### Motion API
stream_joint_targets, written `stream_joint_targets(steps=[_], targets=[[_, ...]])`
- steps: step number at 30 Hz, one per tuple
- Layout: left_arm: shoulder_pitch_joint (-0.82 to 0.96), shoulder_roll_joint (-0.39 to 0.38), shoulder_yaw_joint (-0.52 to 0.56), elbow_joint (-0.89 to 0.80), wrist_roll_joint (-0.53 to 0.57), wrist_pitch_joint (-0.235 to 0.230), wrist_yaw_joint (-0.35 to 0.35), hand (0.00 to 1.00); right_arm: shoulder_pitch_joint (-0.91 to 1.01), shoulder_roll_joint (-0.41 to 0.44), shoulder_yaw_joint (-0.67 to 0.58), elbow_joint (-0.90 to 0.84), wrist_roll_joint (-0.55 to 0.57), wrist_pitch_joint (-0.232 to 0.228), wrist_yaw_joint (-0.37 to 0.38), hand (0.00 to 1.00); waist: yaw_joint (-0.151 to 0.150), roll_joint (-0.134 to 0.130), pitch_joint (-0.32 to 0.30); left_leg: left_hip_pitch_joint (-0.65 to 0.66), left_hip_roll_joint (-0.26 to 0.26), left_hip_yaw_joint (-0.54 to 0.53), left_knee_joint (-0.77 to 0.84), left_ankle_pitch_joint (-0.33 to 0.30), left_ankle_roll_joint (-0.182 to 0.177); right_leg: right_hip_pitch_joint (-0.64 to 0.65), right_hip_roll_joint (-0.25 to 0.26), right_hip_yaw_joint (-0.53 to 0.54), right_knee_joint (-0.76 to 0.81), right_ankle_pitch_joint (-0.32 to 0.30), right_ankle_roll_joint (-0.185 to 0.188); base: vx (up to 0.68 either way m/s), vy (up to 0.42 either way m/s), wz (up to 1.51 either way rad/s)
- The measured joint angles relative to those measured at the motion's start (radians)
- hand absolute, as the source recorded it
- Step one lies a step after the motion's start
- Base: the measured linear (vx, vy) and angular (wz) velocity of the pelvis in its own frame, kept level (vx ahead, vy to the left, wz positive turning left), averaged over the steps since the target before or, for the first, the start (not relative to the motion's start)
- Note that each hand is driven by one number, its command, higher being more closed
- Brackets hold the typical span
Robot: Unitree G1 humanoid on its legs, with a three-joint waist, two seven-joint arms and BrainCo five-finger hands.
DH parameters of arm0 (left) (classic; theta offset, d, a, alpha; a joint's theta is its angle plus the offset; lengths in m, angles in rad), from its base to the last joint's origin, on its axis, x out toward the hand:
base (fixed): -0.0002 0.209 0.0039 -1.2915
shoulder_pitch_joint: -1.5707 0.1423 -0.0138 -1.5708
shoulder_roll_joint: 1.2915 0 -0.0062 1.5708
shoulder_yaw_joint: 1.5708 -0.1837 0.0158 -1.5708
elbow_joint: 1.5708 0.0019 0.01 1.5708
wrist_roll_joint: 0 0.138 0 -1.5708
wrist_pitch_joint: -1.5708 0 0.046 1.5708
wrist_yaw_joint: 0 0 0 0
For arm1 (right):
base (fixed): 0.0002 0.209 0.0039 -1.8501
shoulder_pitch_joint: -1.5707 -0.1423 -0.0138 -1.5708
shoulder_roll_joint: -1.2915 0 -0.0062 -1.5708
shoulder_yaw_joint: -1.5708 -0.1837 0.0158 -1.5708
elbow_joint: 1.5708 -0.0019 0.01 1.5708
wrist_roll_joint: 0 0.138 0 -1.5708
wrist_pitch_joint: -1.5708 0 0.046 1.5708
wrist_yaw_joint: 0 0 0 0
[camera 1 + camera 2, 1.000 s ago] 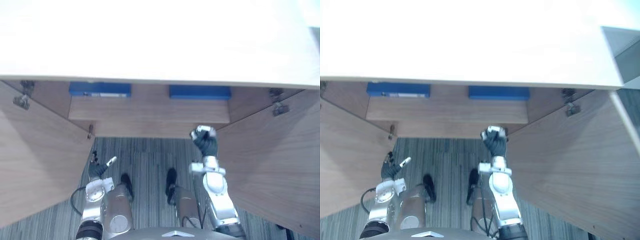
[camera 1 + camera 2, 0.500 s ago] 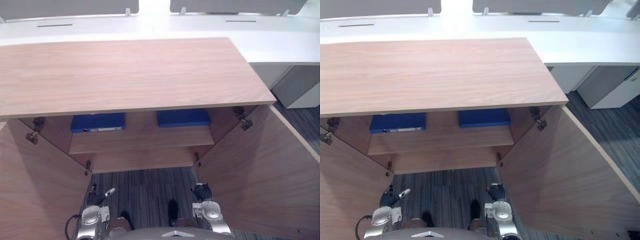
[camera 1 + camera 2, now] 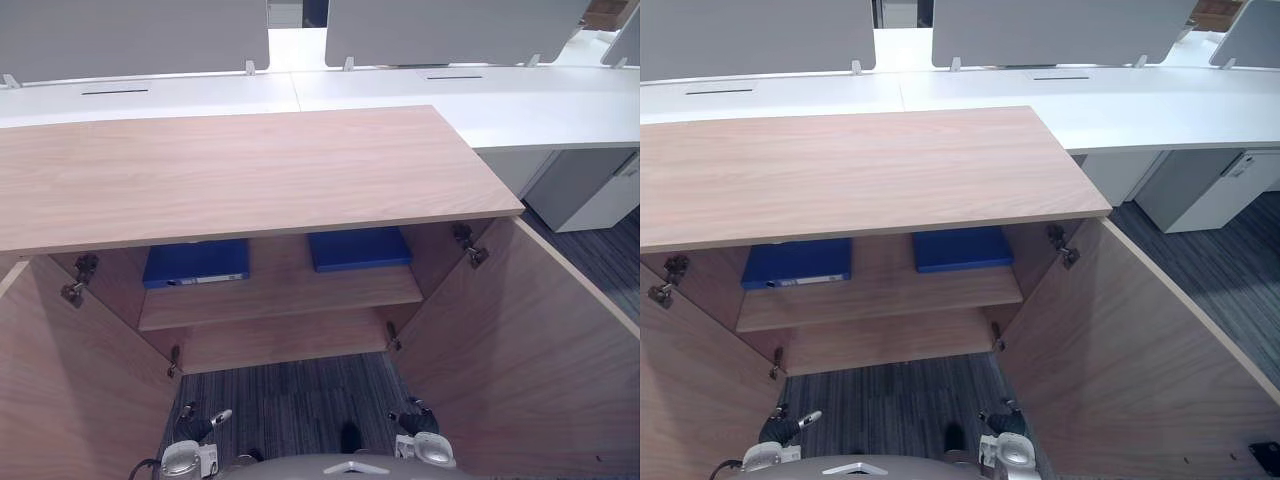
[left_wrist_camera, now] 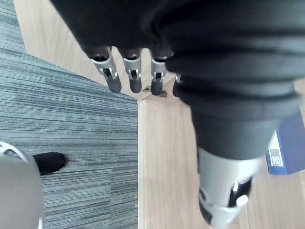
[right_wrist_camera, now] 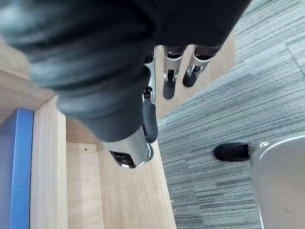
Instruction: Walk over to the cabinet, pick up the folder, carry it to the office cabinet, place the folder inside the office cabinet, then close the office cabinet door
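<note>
Left eye view: left blue folder (image 3: 196, 263) and right blue folder (image 3: 358, 248) lie inside the open light-wood cabinet (image 3: 250, 170); left hand (image 3: 197, 421) and right hand (image 3: 415, 420) hang below, fingers relaxed, empty.

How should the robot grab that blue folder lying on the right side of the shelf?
Probably by its front edge, coming straight in through the cabinet's open front. The right-hand folder lies flat on the shelf with the cabinet top overhanging it, so a reach from above looks blocked. The right hand, open and low, is the nearer one.
</note>
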Motion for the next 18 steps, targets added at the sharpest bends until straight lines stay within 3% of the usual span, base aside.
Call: stream_joint_targets(steps=[5, 14, 18], targets=[[-0.001, 0.003, 0.0, 0.018, 0.0, 0.006, 0.0, 0.0, 0.004, 0.005, -0.075, -0.036, 0.043, 0.0, -0.006, 0.0, -0.011, 0.001, -0.002, 0.045, -0.004, 0.067, -0.02, -0.009, 0.002, -0.005, 0.008, 0.068, 0.005, 0.004, 0.005, 0.0, 0.013, -0.4], [-0.001, -0.003, -0.013, 0.012, 0.018, 0.011, 0.001, 0.0, 0.142, 0.014, -0.263, -0.41, 0.144, -0.026, -0.064, 0.0, -0.078, 0.008, -0.031, 0.103, 0.015, 0.241, -0.025, -0.069, -0.019, -0.042, 0.057, 0.211, 0.027, -0.01, -0.016, 0.0, -0.007, -0.56], [0.006, -0.028, -0.013, -0.029, 0.027, 0.012, 0.003, 0.0, 0.158, 0.021, -0.351, -0.538, 0.177, -0.044, -0.108, 0.0, -0.101, 0.024, -0.032, 0.12, 0.032, 0.305, -0.009, -0.084, -0.021, -0.057, 0.085, 0.259, 0.039, -0.007, -0.012, 0.05, -0.024, -0.47]])
